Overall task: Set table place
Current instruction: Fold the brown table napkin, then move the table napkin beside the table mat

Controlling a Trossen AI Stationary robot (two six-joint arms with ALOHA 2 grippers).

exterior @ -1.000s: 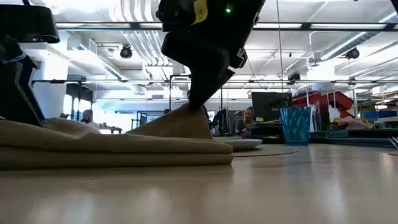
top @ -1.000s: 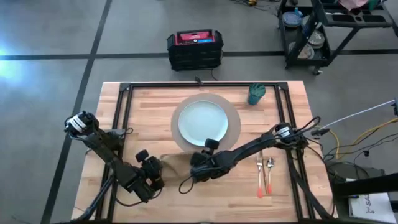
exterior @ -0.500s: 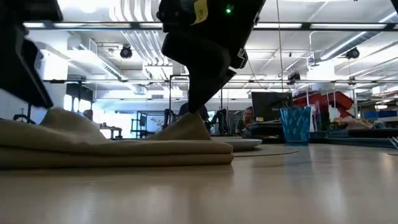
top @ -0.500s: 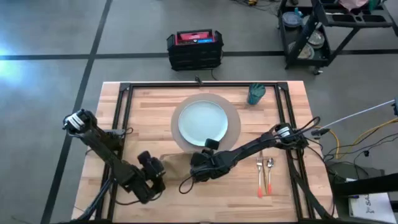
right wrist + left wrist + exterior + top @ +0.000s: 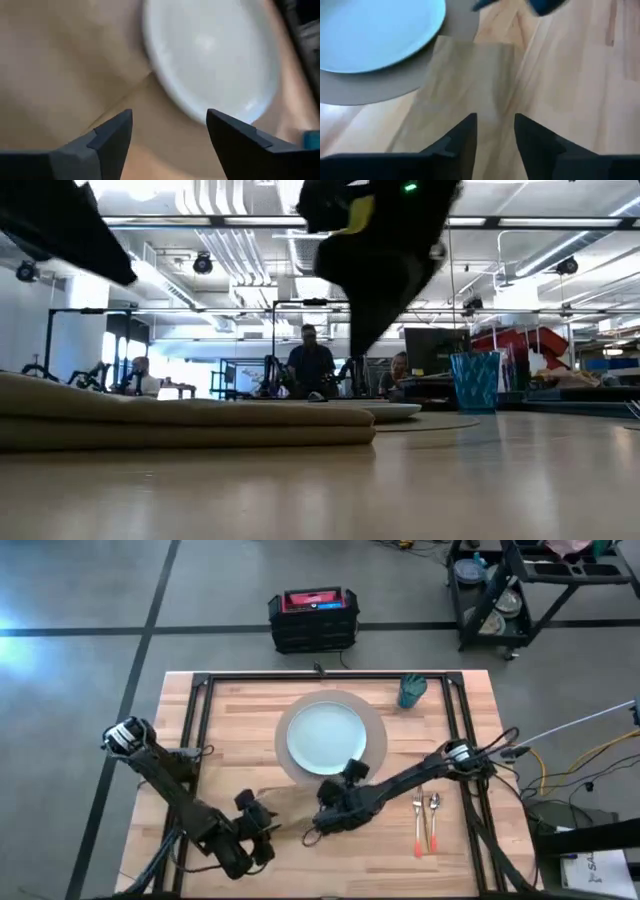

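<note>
High view: your left pincer (image 5: 262, 831) hangs by the near-left end of the brown napkin (image 5: 285, 802), fingers (image 5: 465, 137) spread, gripping nothing. Your right pincer (image 5: 325, 822) sits just past the napkin's other end — fingers parted, also empty. The napkin lies flat on the table (image 5: 230, 715), touching the near edge of the round mat (image 5: 377, 735) under the plate (image 5: 326, 736). Fork (image 5: 417, 820) and spoon (image 5: 434, 820) lie right of them — cup (image 5: 412, 691) stands at the far right.

Black crate (image 5: 313, 619) — floor beyond; black cart (image 5: 540, 585) — corner.
</note>
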